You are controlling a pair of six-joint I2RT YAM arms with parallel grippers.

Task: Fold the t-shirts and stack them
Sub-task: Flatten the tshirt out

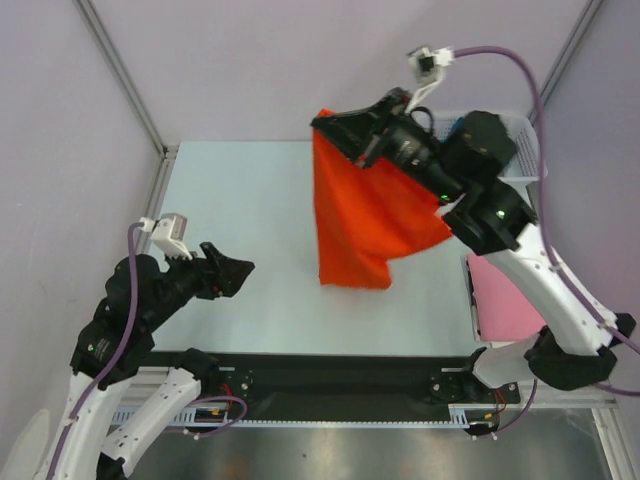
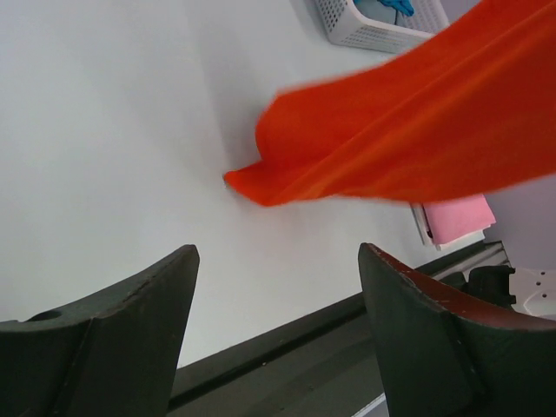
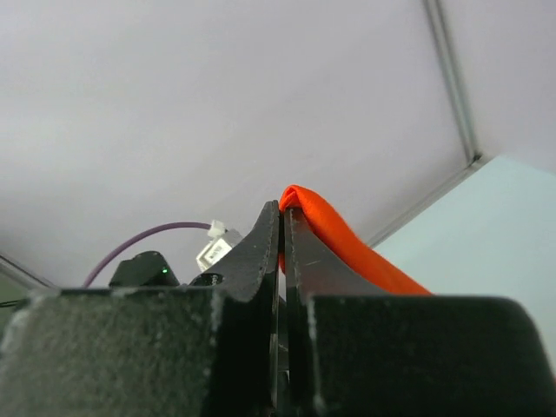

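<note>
The orange-red t-shirt [image 1: 365, 215] hangs from my right gripper [image 1: 325, 124], which is shut on its upper corner high over the table's back. Its lower hem [image 2: 261, 187] just touches the table. The cloth [image 3: 334, 228] bulges out past the closed fingertips in the right wrist view. My left gripper [image 1: 240, 270] stands open with nothing between its fingers [image 2: 165, 295], low at the left, apart from the shirt. A pink t-shirt [image 1: 505, 300] lies flat at the table's right edge. Blue cloth [image 2: 387, 7] shows inside the basket.
A white mesh basket [image 1: 525, 150] stands at the back right, partly behind my right arm. Grey walls and metal corner posts [image 1: 125, 75] enclose the table. A black rail [image 1: 330, 370] runs along the near edge.
</note>
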